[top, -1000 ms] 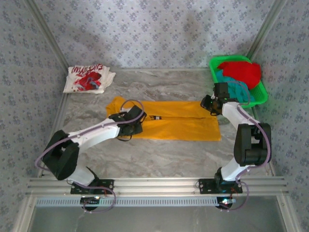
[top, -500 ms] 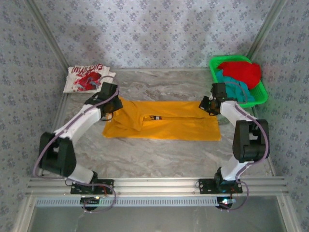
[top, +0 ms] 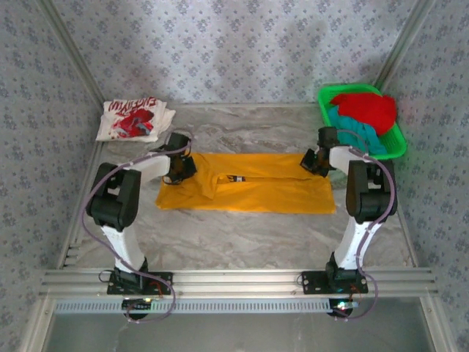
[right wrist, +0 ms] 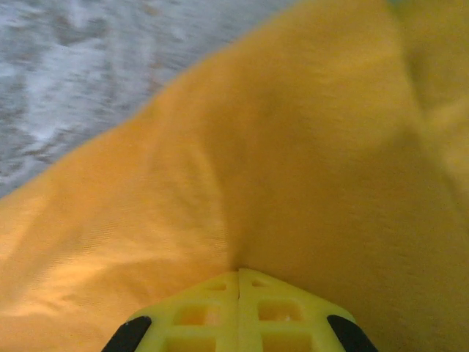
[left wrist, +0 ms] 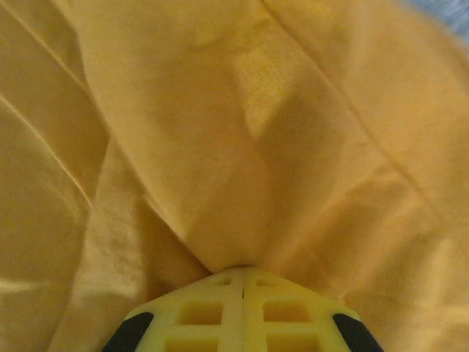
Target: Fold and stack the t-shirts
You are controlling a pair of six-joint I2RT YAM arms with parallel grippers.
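Observation:
The yellow-orange t-shirt [top: 256, 187] lies flat as a long rectangle in the middle of the table. My left gripper [top: 178, 167] sits at its far left corner, and in the left wrist view the gripper [left wrist: 242, 270] is shut with a ridge of the orange cloth [left wrist: 242, 147] pinched at its tips. My right gripper [top: 316, 160] is at the far right corner. The right wrist view has this gripper [right wrist: 239, 271] shut on a fold of the same shirt [right wrist: 293, 161]. A folded white t-shirt [top: 134, 119] with red graphic lies at the far left.
A green basket [top: 350, 88] at the far right holds a red t-shirt [top: 368, 108] and a teal one [top: 353, 130]. The grey marbled table [top: 249, 242] runs bare in front of the orange shirt. Patterned walls and metal rails close the sides.
My left arm swung from the shirt's middle to its far left corner and shut on the cloth. My right gripper shut on the far right corner.

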